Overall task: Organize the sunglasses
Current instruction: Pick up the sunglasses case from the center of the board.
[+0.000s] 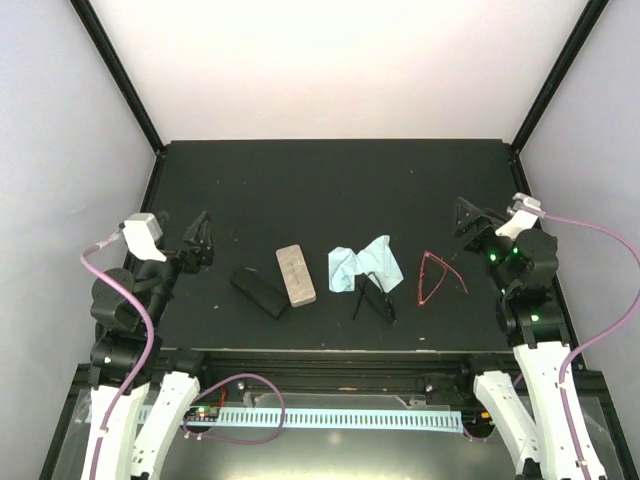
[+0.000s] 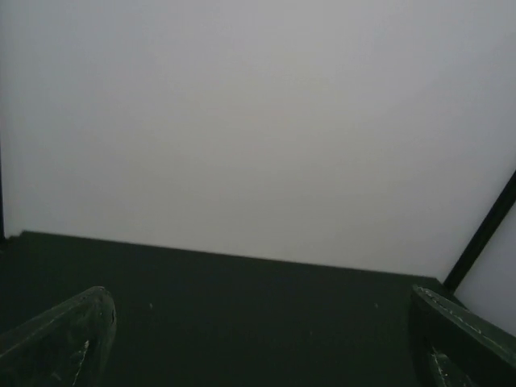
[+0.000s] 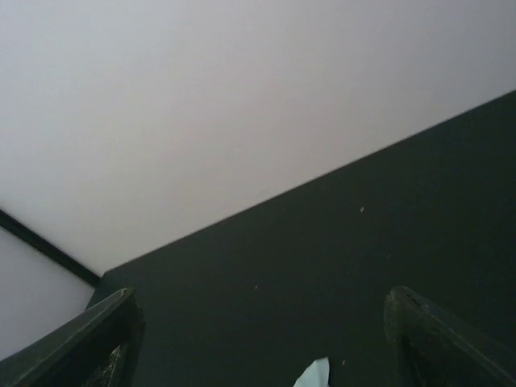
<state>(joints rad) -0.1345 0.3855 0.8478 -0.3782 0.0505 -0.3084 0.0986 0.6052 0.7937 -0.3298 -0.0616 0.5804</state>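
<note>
Item 1, your left hand (image 1: 201, 243): at the left of the top view, above the worktop (image 1: 330, 180). Its fingers (image 2: 56, 343) stand spread wide, holding nothing and touching nothing.

Item 2, your right hand (image 1: 468, 222): at the right of the top view, also spread wide, though a little less than the left. It is empty and well apart from every object.

Item 3, black sunglasses (image 1: 373, 300): at lower centre of the top view, unfolded, with the upper end touching the light blue cloths (image 1: 365, 263).

Item 4, red sunglasses (image 1: 437, 277): a thin wire frame lying flat on the worktop, just beside the cloths on the right. They are the object nearest your right hand.

Item 5, beige case (image 1: 296, 274): left of the cloths, lying at a slant. It has a faint mark on its top, too small to read.

Item 6, black case (image 1: 259, 291): just beside the beige case, to its lower left.

One corner of the cloths shows at the bottom edge of your right wrist view.
</note>
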